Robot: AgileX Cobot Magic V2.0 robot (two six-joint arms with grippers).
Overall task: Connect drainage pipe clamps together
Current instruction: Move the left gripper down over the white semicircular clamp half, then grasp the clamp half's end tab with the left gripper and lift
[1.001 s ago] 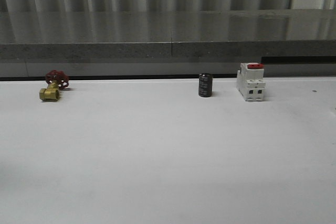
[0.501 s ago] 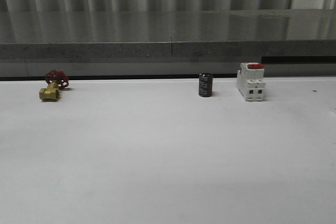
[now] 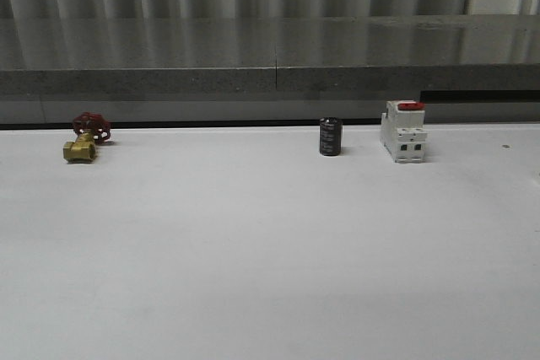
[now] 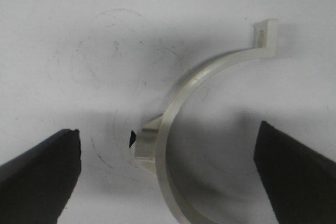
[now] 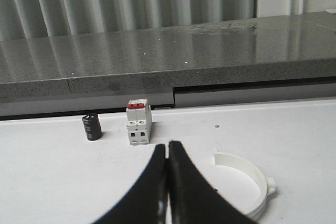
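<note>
Left wrist view: clamp half [image 4: 184, 98] lies on the white table [image 4: 79, 24], lower end cut off by the frame edge, between the wide-open, empty left gripper [image 4: 168, 161]. Right gripper [image 5: 168, 182] closed, empty — second clamp half [image 5: 247, 182] just beside, partly hidden. Front view unchanged from a second ago.

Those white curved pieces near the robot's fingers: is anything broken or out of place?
Nothing looks damaged. The two drainage pipe clamps simply lie apart, not yet joined: one half-ring sits between the open left gripper's fingers, the other half-ring rests on the table beside the shut right gripper.
</note>
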